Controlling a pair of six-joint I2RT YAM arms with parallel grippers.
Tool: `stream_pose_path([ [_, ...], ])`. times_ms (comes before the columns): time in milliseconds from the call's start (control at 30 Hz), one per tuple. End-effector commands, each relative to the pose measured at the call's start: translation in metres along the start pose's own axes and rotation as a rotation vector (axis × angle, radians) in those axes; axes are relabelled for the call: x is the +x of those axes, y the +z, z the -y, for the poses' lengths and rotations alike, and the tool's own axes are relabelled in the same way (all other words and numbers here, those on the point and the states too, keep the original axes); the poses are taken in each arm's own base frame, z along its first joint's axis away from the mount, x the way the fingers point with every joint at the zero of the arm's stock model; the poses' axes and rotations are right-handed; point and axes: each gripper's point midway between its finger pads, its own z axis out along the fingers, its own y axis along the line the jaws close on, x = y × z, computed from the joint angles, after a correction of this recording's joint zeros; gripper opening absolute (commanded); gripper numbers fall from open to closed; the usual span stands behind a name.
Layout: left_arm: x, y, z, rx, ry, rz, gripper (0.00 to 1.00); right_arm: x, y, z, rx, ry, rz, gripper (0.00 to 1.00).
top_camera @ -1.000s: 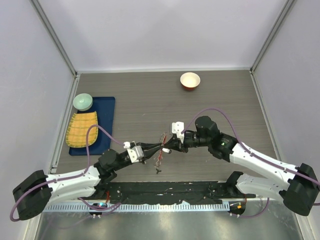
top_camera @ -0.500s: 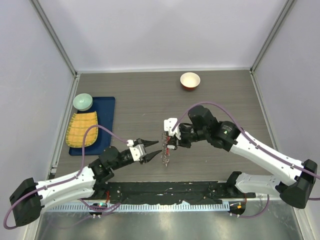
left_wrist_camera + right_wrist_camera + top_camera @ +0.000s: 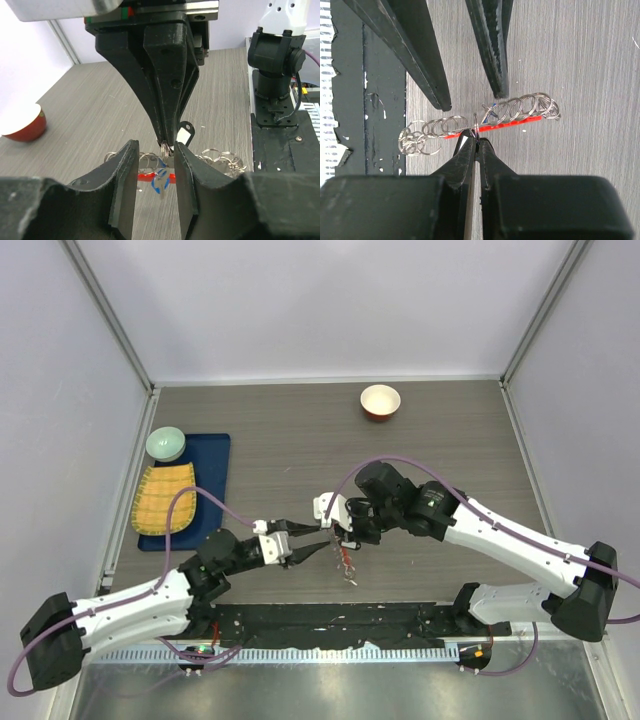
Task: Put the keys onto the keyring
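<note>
My right gripper (image 3: 346,536) is shut on one silvery ring of the keyring (image 3: 347,562) and holds it above the table. In the right wrist view the closed gripper (image 3: 476,140) pinches that ring, with the keyring's red bar (image 3: 496,125) and its row of silvery rings (image 3: 512,107) hanging across. My left gripper (image 3: 324,535) is open, with its fingers (image 3: 123,186) just short of the hanging cluster. Beyond them dangle a blue-headed key (image 3: 161,180) and the red bar (image 3: 144,176). A black-and-white oval key (image 3: 184,134) hangs beside the right gripper's tips. The other keys are hard to tell apart.
A red-rimmed white bowl (image 3: 380,400) stands at the back. A blue tray (image 3: 213,465) with a yellow mat (image 3: 165,498) and a green bowl (image 3: 166,444) lies at the left. The black base strip (image 3: 330,618) runs along the near edge.
My right gripper has carried the keyring slightly right and nearer. My left gripper let go, drew back open, and now has its open fingers just short of the hanging cluster.
</note>
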Motion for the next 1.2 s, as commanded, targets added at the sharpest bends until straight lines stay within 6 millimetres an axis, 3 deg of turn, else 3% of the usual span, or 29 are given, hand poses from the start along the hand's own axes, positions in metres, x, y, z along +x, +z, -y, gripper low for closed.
stream_pose_path([
  [0,-0.021,0.009,-0.001,0.017,0.019,0.086,0.35,-0.030,-0.013,0.011,0.051,-0.056,0.079,0.01],
  [300,-0.009,0.026,0.001,0.046,-0.018,0.068,0.28,-0.032,-0.009,0.008,0.041,-0.065,0.082,0.01],
  [1167,0.011,0.029,0.003,0.058,-0.065,-0.050,0.16,-0.036,-0.011,0.007,0.056,-0.080,0.102,0.01],
])
